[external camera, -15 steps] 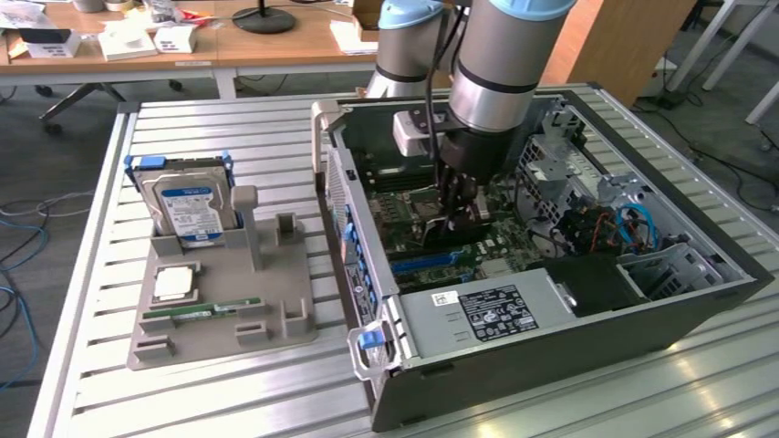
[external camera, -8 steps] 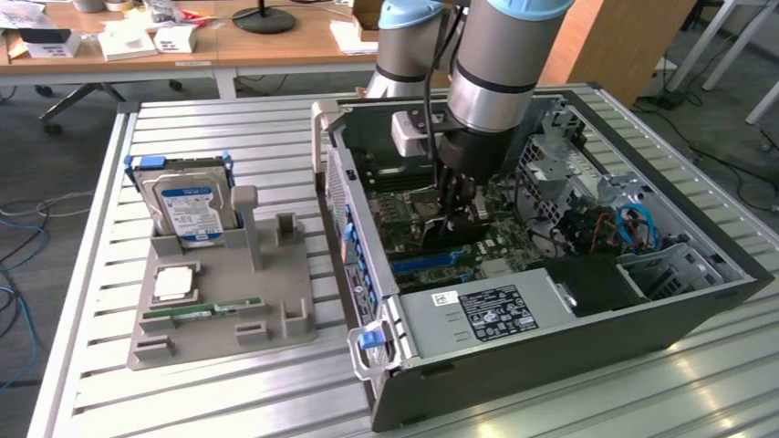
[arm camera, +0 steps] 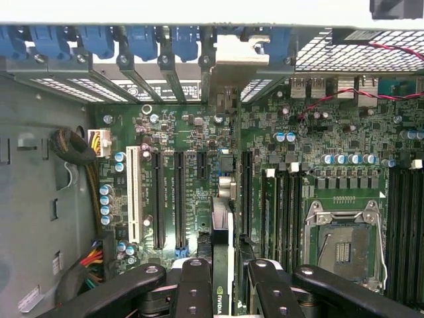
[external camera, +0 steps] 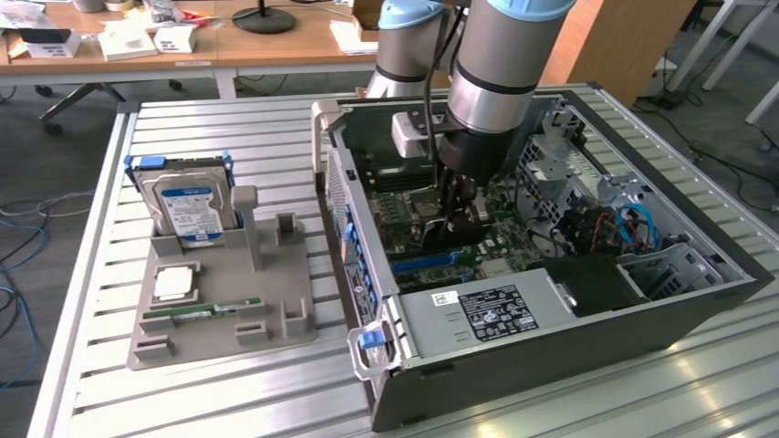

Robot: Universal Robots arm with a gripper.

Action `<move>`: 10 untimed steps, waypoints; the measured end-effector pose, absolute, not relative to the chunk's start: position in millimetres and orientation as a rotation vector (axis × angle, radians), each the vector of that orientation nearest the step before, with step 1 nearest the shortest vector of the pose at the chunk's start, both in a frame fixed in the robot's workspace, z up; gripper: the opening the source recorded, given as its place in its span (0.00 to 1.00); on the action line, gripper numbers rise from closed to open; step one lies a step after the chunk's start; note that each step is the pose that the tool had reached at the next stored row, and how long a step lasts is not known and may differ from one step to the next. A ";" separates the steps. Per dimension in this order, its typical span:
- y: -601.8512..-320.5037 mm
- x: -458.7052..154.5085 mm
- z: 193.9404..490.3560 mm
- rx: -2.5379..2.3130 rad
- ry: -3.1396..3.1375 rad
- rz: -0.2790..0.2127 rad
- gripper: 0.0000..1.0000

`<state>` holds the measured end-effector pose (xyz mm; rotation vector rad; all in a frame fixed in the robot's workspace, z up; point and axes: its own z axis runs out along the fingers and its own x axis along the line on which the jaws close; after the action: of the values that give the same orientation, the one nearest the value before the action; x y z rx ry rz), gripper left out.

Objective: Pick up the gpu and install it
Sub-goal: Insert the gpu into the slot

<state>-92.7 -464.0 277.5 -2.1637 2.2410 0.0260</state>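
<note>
At the exterior frame's centre the hand [external camera: 461,217] is closed on the gpu [arm camera: 221,225], holding it edge-down over the board [arm camera: 199,132] in the case [external camera: 633,333], probably to match one of the slots [arm camera: 180,199].

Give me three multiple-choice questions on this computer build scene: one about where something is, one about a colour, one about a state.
1. Where is the gpu?
A) on the grey stand
B) on the wooden desk
C) in the gripper, over the motherboard

2. The hard drive sits in a carrier that is:
A) blue
B) red
C) yellow

3. The computer case is:
A) closed
B) open-sided
C) wrapped in plastic

Answers:
1 C, the card sits clamped edge-on above the board.
2 A, blue plastic frames the drive.
3 B, its boards and cables lie bare.
</note>
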 end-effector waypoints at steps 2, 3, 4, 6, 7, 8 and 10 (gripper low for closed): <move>-464.1 -92.8 277.6 -2.164 2.241 0.026 0.26; -464.1 -93.0 277.5 -2.164 2.241 0.026 0.26; -464.1 -93.4 277.6 -2.164 2.241 0.026 0.26; -464.1 -94.6 277.6 -2.164 2.241 0.026 0.26; -464.1 -95.1 277.5 -2.164 2.241 0.026 0.26; -464.1 -95.4 277.5 -2.164 2.241 0.026 0.26; -464.1 -95.6 277.5 -2.164 2.241 0.026 0.26</move>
<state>-95.6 -464.1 277.5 -2.1640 2.2408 0.0260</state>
